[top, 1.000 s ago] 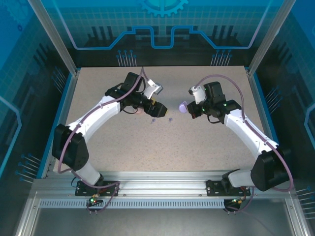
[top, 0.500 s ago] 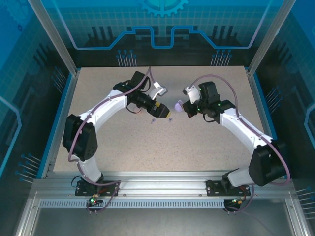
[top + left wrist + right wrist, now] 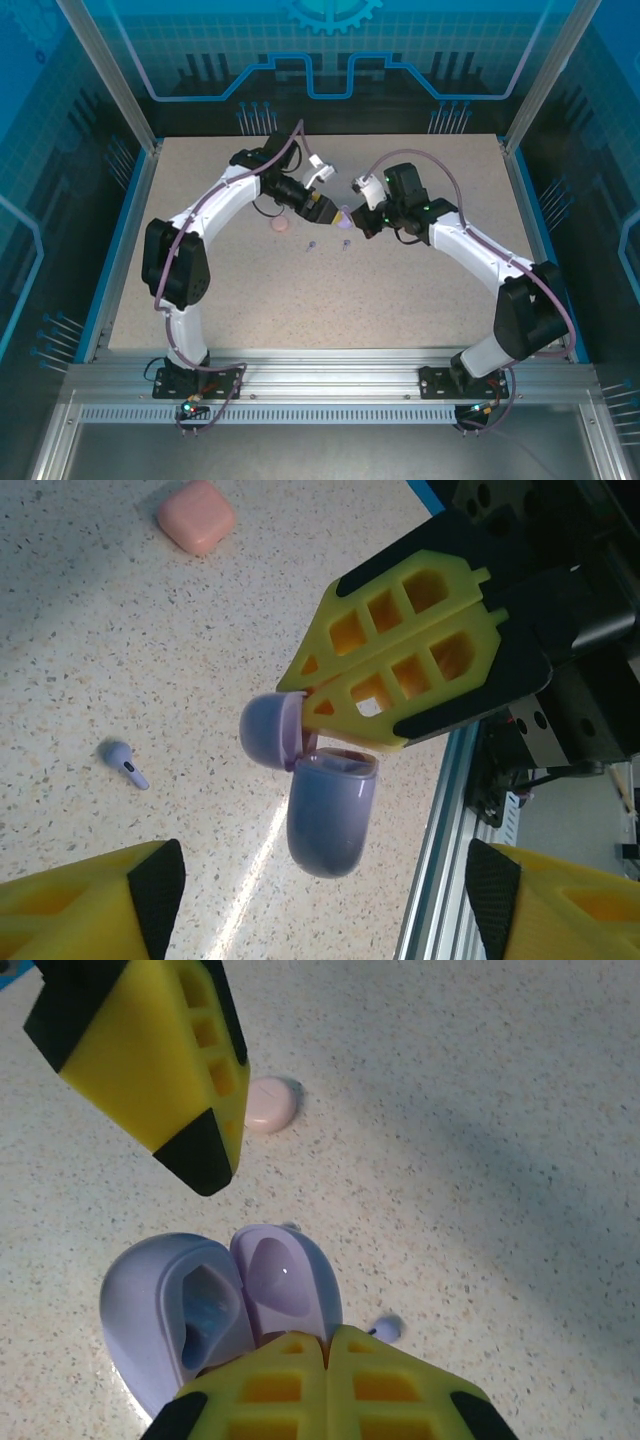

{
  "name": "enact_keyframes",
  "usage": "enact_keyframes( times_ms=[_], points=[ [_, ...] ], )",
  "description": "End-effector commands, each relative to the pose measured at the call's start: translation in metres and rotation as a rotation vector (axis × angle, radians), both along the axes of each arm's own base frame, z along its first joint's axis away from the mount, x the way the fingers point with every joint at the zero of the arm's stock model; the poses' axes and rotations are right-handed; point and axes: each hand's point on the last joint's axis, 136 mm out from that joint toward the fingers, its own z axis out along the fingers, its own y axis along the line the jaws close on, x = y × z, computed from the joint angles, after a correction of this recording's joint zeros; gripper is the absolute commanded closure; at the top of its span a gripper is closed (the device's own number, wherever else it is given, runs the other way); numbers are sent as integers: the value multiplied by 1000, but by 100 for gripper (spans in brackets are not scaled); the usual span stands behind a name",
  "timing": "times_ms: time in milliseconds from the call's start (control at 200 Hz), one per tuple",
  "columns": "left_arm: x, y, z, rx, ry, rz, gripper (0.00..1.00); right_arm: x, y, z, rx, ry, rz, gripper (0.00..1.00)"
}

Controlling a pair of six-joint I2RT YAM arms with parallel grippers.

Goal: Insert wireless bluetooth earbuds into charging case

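Note:
A purple charging case (image 3: 330, 815) hangs above the table with its lid (image 3: 270, 730) flipped open. My right gripper (image 3: 328, 1335) is shut on that lid (image 3: 285, 1275), and the case's hollow body (image 3: 170, 1310) shows beside it. My left gripper (image 3: 325, 900) stands open, one finger on either side of the case's lower end, apart from it. The two grippers meet at the case (image 3: 344, 215) near the table's middle. Two purple earbuds (image 3: 311, 245) (image 3: 345, 242) lie on the table just below. One earbud (image 3: 123, 763) lies left of the case; one (image 3: 388, 1327) peeks out by my right fingers.
A closed pink case (image 3: 279, 225) lies on the speckled table (image 3: 400, 290) left of the grippers, also seen as a pink case (image 3: 196, 515) and a pink case (image 3: 268, 1105). A metal frame rail (image 3: 440, 830) runs along the table's front edge.
Both arms have swung inward and met at the middle. My left gripper has come up around the purple case and its jaws have narrowed somewhat. The right gripper stays shut on the lid.

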Motion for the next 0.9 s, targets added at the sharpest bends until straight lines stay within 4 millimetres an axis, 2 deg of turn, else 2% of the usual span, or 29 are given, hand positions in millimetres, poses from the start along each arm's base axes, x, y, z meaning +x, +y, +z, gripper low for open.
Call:
enact_keyframes(
  times_ms=[0, 145, 310, 895],
  points=[
    [-6, 2, 11, -43, 37, -45, 24, -3, 11, 15, 24, -10, 58, 100],
    [-9, 0, 13, -62, 55, -61, 25, -1, 15, 18, 36, -4, 67, 100],
    [-13, -2, 14, -81, 89, -88, 38, -2, 19, 20, 42, 1, 82, 100],
    [-17, -7, 18, -137, 126, -113, 49, -2, 28, 28, 74, 6, 92, 100]
  ],
)
